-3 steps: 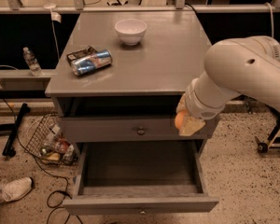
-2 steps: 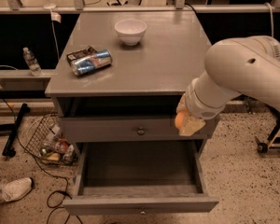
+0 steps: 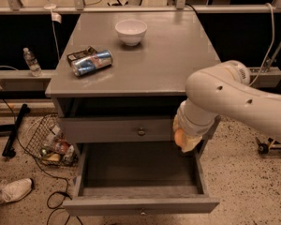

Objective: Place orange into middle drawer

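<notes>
The orange is a small round fruit held in my gripper at the end of the white arm. The gripper is shut on it, just in front of the right end of the upper closed drawer front. It hangs above the right rear part of the middle drawer, which is pulled out and shows a bare grey inside. The gripper's fingers are mostly hidden by the arm's wrist.
On the grey cabinet top stand a white bowl, a lying blue-silver can and a dark packet. A wire basket with rubbish, cables and a shoe lie left on the floor; a water bottle stands on a ledge behind them.
The arm has lowered slightly with the orange, which now sits a little closer to the open drawer. Nothing else has moved.
</notes>
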{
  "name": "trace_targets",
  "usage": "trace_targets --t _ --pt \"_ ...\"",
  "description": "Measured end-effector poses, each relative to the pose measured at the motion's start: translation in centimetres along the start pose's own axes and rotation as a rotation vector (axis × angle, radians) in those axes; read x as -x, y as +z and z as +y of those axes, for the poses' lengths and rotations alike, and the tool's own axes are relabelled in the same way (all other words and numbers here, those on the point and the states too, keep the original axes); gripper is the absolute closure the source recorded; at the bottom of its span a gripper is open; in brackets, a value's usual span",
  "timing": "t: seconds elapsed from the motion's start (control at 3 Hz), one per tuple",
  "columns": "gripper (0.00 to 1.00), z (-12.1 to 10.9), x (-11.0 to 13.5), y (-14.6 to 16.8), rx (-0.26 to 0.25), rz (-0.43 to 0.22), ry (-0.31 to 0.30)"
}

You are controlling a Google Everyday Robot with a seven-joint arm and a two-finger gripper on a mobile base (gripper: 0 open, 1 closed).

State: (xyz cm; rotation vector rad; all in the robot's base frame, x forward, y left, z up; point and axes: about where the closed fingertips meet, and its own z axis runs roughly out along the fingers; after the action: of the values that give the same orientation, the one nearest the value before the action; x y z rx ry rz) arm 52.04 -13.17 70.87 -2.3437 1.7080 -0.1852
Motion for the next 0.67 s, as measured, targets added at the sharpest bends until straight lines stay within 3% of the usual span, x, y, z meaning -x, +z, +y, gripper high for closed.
trace_targets --t 0.67 --pt "1.0 2.6 -0.4 7.9 0.101 0.015 -0.198"
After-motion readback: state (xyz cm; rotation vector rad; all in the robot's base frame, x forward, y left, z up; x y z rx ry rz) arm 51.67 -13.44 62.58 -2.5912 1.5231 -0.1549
